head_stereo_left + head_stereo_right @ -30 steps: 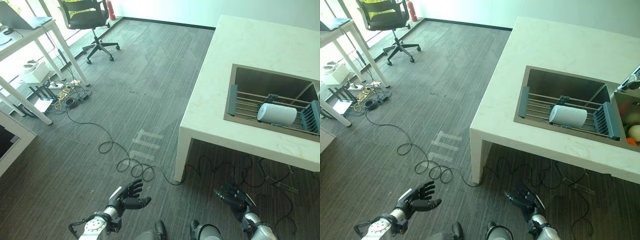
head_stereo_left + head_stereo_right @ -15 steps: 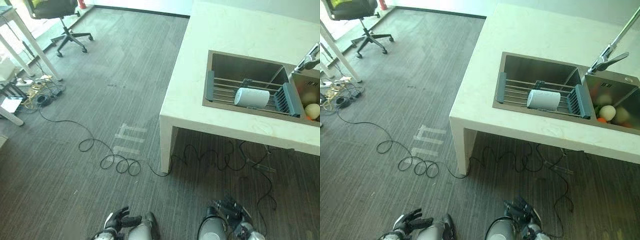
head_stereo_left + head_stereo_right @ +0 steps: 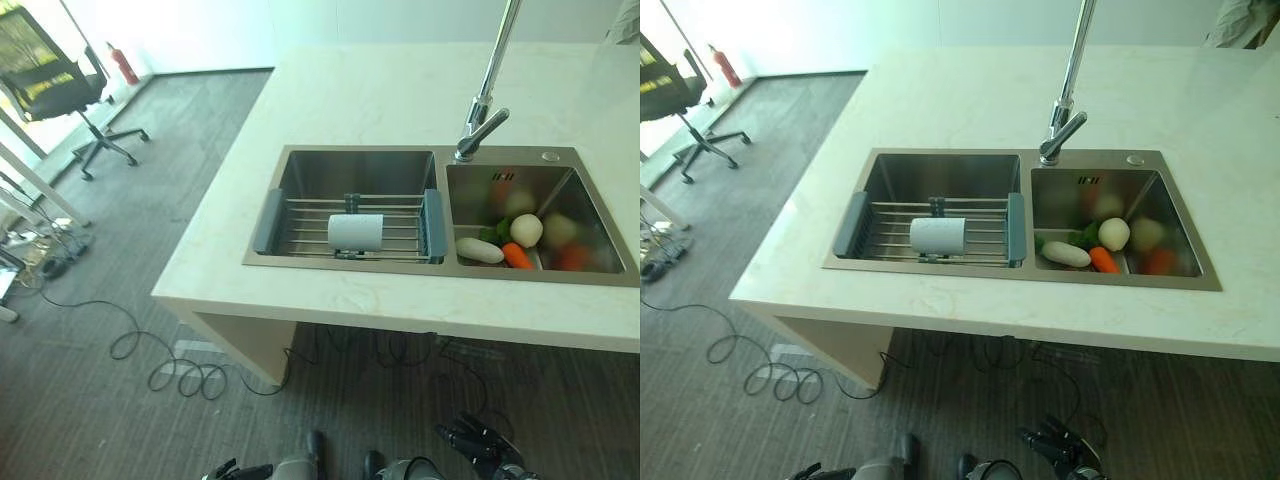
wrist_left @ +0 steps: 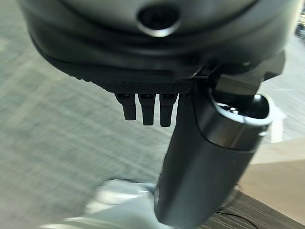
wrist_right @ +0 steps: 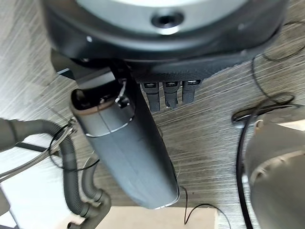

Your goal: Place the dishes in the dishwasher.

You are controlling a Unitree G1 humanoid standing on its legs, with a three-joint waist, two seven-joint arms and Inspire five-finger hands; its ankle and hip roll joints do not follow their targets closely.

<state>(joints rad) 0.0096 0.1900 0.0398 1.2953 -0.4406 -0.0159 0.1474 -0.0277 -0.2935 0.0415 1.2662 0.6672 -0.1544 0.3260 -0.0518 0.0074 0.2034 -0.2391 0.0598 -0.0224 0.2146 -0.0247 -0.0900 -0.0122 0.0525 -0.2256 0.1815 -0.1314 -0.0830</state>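
Cup (image 3: 355, 232) lies on sink rack (image 3: 300, 222); left hand (image 4: 157, 95), right hand (image 5: 157, 81) fingers straight, empty.

A white cylindrical cup (image 3: 356, 232) lies on its side across a wire drying rack (image 3: 300, 222) with grey-blue end pieces. The rack spans the left basin of a steel double sink (image 3: 262, 262) set into the pale worktop (image 3: 340, 100). The cup rests near the rack's middle, its long axis running along the rack's bars, and a small dark clip-like part sits on the bars just behind it.
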